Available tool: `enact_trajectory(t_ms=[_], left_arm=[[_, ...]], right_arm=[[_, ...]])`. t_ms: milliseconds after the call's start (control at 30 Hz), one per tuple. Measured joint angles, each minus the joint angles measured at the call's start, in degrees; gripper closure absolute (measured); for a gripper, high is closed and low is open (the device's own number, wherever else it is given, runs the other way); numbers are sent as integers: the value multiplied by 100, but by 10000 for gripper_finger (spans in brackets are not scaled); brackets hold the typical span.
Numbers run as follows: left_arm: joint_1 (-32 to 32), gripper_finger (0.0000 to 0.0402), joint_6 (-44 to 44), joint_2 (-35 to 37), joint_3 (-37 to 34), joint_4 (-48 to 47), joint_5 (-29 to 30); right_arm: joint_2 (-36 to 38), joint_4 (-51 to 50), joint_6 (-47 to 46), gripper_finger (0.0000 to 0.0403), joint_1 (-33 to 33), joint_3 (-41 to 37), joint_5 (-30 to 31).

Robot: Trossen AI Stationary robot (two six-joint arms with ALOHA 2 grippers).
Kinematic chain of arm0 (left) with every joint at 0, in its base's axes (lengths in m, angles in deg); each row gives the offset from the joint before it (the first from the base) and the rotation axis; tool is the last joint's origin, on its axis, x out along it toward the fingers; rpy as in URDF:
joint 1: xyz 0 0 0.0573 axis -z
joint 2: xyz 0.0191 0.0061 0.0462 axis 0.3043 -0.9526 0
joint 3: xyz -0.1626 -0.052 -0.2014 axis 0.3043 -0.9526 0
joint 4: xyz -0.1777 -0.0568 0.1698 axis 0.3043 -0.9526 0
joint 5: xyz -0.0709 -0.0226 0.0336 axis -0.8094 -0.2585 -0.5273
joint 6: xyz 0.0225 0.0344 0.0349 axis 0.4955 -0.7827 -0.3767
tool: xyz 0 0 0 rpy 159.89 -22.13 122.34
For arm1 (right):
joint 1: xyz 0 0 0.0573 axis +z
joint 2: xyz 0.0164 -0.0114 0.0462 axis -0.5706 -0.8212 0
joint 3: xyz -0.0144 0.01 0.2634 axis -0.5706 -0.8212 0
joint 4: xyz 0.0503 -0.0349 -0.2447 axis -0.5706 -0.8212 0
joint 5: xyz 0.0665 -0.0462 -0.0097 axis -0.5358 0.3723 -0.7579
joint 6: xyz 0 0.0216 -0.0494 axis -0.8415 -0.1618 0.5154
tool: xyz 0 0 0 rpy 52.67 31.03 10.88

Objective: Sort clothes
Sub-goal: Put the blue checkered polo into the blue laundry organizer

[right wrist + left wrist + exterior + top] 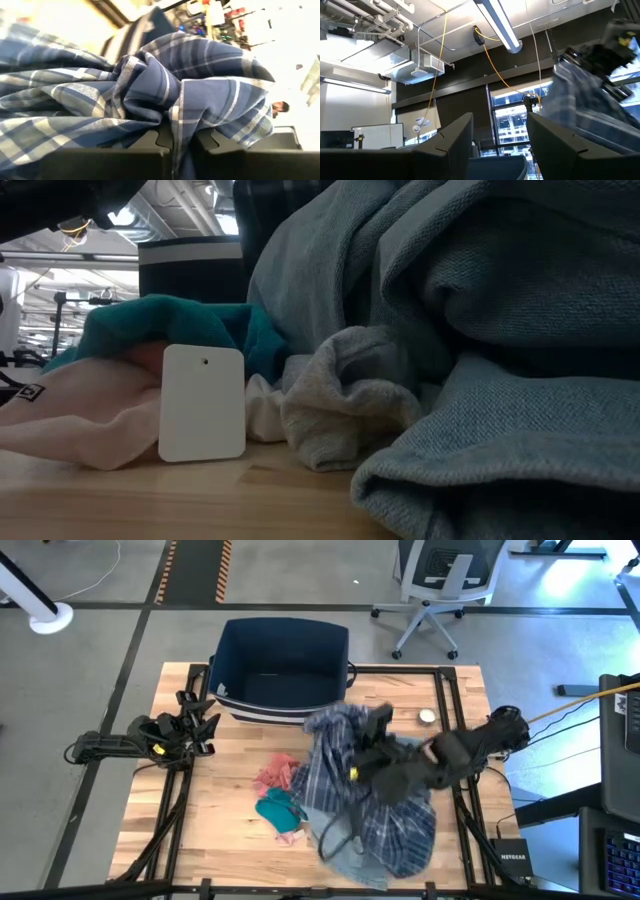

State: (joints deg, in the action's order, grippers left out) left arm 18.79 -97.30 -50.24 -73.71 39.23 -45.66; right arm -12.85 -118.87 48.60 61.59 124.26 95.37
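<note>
My right gripper [372, 735] is raised over the table's middle, shut on the navy-white plaid shirt [395, 825]. The shirt drapes from the gripper down to the pile near the front edge. A pink piece [274, 776] and a teal piece [281, 808] lie on the wood left of it. In the low view the teal piece [170, 320] rests on the pink one [70, 415], beside a white tag [202, 402], a pale grey piece [340, 405] and a blue-grey garment [480, 330]. My left gripper [205, 725] waits open at the table's left edge. My right gripper pinches a bunched fold of the plaid shirt [172, 117] between its two fingers [130, 160]; several layers gather at the pinch. The shirt's upper part [335, 725] is lifted, and the rest hangs slack below the fingers toward the pile.
The navy fabric bin [285, 665] stands open at the table's far edge, behind the shirt. A small round object [428, 716] lies on the wood right of the bin. An office chair [440, 580] stands on the floor beyond the table.
</note>
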Motion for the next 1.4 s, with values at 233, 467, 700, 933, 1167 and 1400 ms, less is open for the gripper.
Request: enact_trajectory(t_ms=[233, 467, 700, 933, 1167, 1400], left_arm=[[0, 222, 0, 1, 0, 1, -2], [-2, 222, -2, 2, 0, 7, -2], [-2, 222, 22, 0, 0, 11, 0], [0, 222, -82, 2, 0, 8, -2], [0, 222, -107, 2, 0, 23, -2], [-2, 222, -133, 2, 0, 22, -1]], right_arm=[[0, 1104, 1883, 385, -944, 990, -209], [3, 3492, 3413, 384, -2107, 1299, -1591], [-374, 4770, 3518, 380, -3280, 1299, -2709], [-1149, 4954, 3356, 378, -4018, 1296, -3033], [-1919, 4939, 2854, 378, -4386, 1292, -3462], [-2290, 4877, 2897, 377, -4412, 1292, -3410]])
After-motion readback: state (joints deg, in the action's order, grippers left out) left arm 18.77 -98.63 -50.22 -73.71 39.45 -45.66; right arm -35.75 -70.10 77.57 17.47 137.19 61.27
